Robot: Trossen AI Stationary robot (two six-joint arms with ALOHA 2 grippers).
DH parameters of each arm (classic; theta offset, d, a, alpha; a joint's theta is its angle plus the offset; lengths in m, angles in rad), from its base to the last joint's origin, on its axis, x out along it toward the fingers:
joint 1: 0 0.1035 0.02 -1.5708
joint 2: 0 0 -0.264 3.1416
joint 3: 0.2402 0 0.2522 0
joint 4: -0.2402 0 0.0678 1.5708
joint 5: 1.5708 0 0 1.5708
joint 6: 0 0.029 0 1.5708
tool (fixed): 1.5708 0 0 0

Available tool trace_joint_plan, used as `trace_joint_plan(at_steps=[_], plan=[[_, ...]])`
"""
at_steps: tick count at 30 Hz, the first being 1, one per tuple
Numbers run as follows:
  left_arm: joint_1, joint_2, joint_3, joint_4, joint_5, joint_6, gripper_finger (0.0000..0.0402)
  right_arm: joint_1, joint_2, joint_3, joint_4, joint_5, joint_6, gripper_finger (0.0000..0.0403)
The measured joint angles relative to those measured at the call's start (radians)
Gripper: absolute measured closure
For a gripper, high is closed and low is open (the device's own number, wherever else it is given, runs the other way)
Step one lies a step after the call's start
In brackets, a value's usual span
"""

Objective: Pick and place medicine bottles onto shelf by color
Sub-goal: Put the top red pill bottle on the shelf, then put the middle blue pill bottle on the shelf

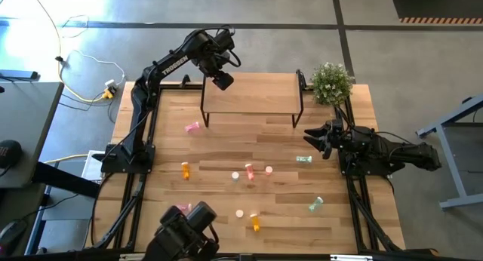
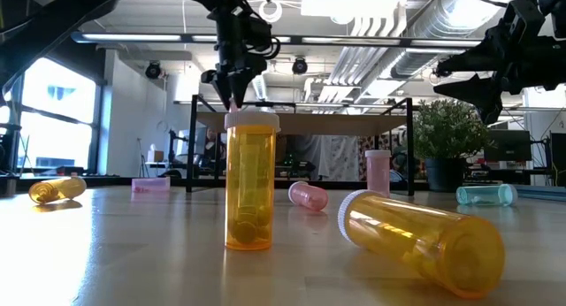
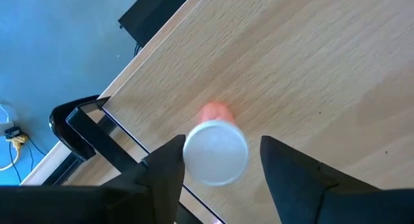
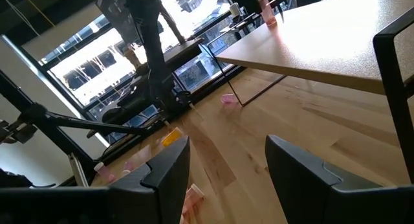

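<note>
A pink medicine bottle with a white cap (image 3: 215, 153) stands upright on the shelf's light wood top (image 3: 310, 68), near its far left corner; the right wrist view shows the same bottle (image 4: 262, 7). My left gripper (image 3: 220, 175) points down over it, open, one finger on each side of the cap. Several other pink, orange and teal bottles lie or stand on the table in front of the shelf (image 1: 256, 95). My right gripper (image 1: 313, 138) waits level and open at the table's right side, nothing between its fingers. My left gripper comes at the pink bottle from above. One finger (image 3: 165, 175) stands right against the cap's edge (image 3: 189, 156), and I cannot tell whether it touches. The other finger (image 3: 291, 179) is clear of the cap by a small gap. The bottle rests upright on the shelf top.
On the table lie a pink bottle (image 1: 192, 127), an orange one (image 1: 186, 170), two pink ones (image 1: 250, 170), a teal one (image 1: 303, 160), a green one (image 1: 315, 204) and an orange one (image 1: 255, 222). A potted plant (image 1: 332, 81) stands by the shelf's right end.
</note>
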Motion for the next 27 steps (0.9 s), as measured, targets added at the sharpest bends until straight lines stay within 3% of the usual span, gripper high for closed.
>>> trace_joint_plan(at_steps=[13, 18, 27], plan=[[0.0, -0.066, 0.0, 0.002, -0.025, 0.045, 0.0211, 0.0, 0.0, 0.0, 0.005, 0.002, 0.04, 0.021], [0.0, -0.123, 0.0, 0.002, -0.022, 0.044, 0.0213, 0.0, 0.0, 0.006, 0.085, 0.006, 0.049, 0.021], [-0.068, -0.301, 0.001, 0.028, 0.032, 0.043, 0.0213, 0.0, 0.053, 0.169, 0.09, -0.011, -0.063, 0.021]])
